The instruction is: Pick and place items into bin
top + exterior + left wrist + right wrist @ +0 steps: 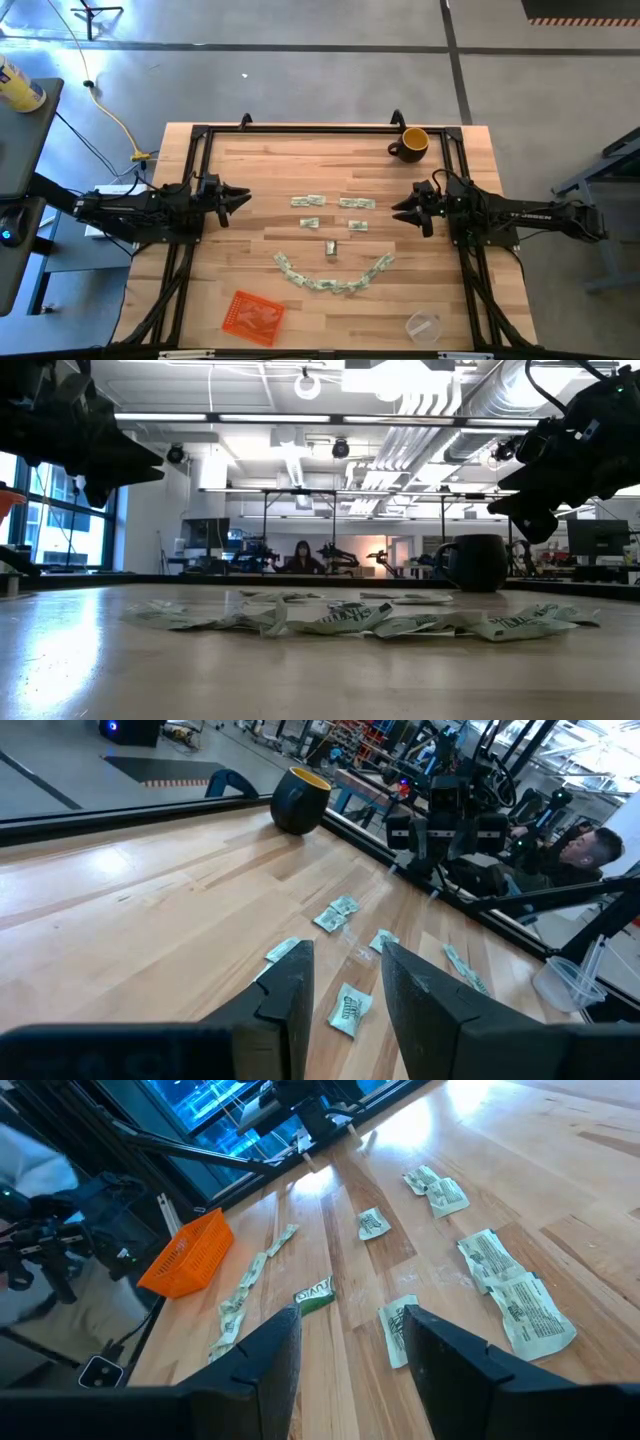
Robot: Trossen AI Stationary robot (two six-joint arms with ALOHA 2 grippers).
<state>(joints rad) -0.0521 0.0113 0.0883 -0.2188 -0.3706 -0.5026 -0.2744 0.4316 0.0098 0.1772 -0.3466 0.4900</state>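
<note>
Crumpled paper items (330,285) curve across the wooden desk (250,175); ribbed orange bin (252,316) near-left; both jaws apart, empty.

1. The items (330,247) are pale green and white, with printed markings.
2. The bin (252,316) is bright orange with a mesh pattern.
3. The mug (411,143) is black outside, yellow inside.
4. The table (250,190) is light striped wood.

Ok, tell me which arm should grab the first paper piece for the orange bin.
Probably the left. Both pincers, left and right, hover open and empty beside the paper pieces, about equally near them. The orange bin lies at the table's near edge on the left arm's side, so its carry looks shorter.
</note>
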